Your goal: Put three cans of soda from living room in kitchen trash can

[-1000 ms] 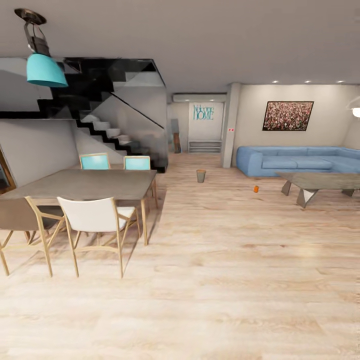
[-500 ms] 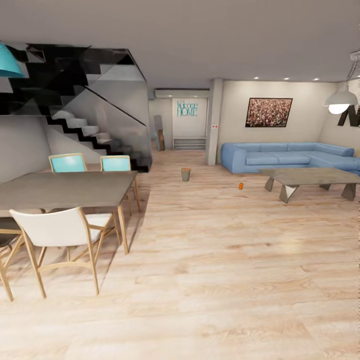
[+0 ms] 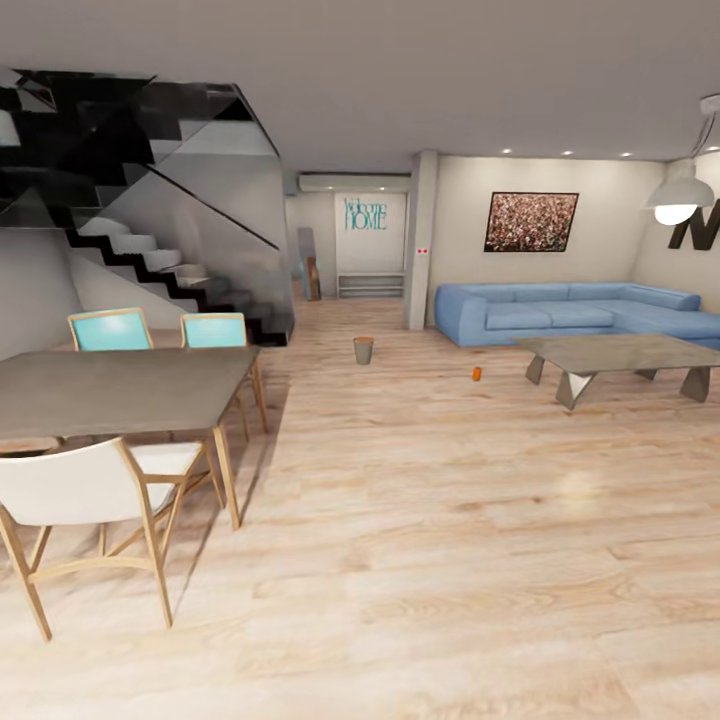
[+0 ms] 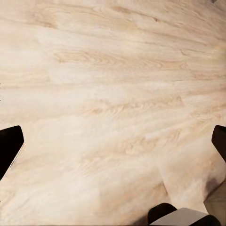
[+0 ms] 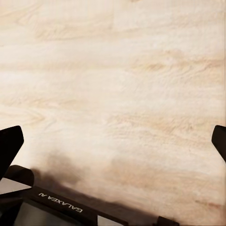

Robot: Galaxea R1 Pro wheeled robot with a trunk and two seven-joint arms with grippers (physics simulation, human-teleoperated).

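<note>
Robot is in transit, head view looks down the open room. One orange soda can (image 3: 476, 374) stands upright on the wood floor (image 3: 420, 520), far ahead and slightly right of centre, just off the low stone table (image 3: 615, 352) by the blue sofa (image 3: 560, 312). Trash can (image 3: 363, 350) sits on the floor left of it, well apart. Other two cans not spotted. Left gripper (image 4: 113, 143) and right gripper (image 5: 113, 141): jaws wide, empty, pointing at bare floor. Can lies on the right-arm side; base must close in first.
</note>
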